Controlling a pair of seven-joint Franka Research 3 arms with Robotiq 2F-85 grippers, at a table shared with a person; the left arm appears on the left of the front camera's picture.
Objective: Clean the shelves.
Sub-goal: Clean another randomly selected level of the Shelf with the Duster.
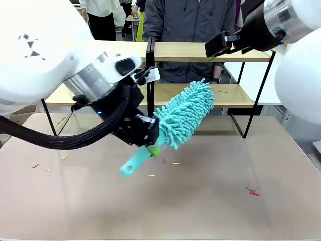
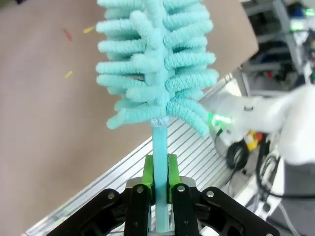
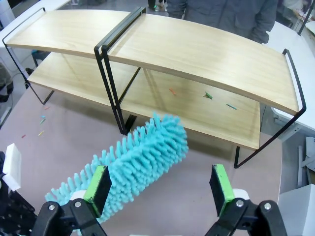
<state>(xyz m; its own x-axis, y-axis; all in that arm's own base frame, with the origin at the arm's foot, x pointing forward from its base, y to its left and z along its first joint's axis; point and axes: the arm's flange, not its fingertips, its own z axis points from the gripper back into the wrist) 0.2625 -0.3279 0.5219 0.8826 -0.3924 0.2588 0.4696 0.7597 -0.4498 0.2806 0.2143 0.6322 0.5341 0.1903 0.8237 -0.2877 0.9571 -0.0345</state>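
While the left tool [image 1: 150, 143] clamps the smooth stem of a shaggy teal duster [image 1: 184, 113] at frame centre, the right tool [image 3: 160, 189] gapes empty, and the shelves [image 3: 197, 54], pale boards on thin black wire, span the upper frame.

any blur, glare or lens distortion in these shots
Front view: the near white arm housings are large, bright and soft, while the fluffy turquoise microfibre duster is fairly sharp. Left wrist view: the duster's head is crisp and the background at right blurs. Right wrist view: wide-angle bending curves the light wooden shelves on the thin black frame; the duster looks slightly smeared.
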